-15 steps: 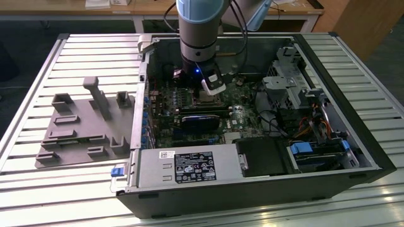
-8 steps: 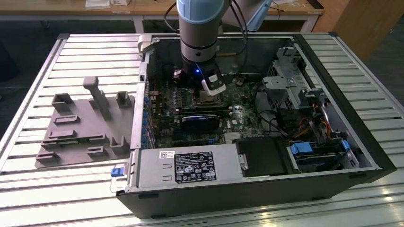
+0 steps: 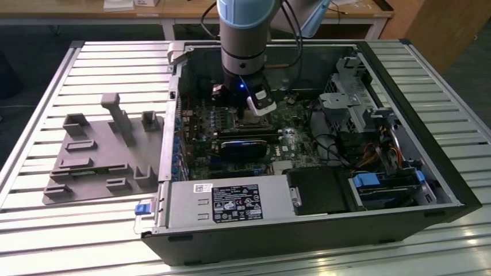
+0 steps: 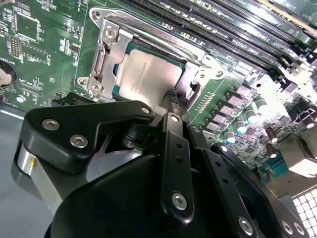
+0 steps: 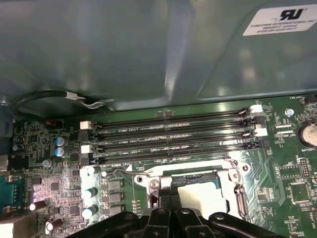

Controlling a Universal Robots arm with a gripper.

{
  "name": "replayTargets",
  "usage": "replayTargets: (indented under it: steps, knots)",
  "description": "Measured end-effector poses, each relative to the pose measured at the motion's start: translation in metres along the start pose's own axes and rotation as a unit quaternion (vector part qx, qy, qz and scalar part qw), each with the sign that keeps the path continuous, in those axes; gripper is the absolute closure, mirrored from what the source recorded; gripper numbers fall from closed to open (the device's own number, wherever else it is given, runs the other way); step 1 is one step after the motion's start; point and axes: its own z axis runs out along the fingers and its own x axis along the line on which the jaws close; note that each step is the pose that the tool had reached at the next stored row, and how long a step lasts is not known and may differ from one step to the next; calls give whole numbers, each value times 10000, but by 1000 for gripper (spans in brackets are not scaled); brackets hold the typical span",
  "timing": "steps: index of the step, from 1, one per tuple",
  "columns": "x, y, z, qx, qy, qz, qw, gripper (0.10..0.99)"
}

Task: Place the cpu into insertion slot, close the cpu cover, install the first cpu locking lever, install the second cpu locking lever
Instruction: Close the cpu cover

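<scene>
The gripper [image 4: 173, 97] hangs right over the insertion slot [image 4: 102, 59], fingers pinched together on nothing. The cpu [image 4: 148, 74] sits in the slot, fingertips by its edge.

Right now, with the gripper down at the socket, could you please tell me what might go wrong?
1. The gripper sits right at the edge of the cpu, which is framed by the cpu cover; a sideways slip could scrape or shift the chip.
2. The capacitors and memory slots stand close beside the socket, so a wide sweep might strike them.
</scene>
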Motion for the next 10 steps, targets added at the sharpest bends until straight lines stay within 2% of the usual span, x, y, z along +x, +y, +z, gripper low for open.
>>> replayTargets:
  steps: [3,10]
  knots:
    - [-14,6,-21,1,1,0,10000,984]
    - [1,-4,-8,1,1,1,10000,984]
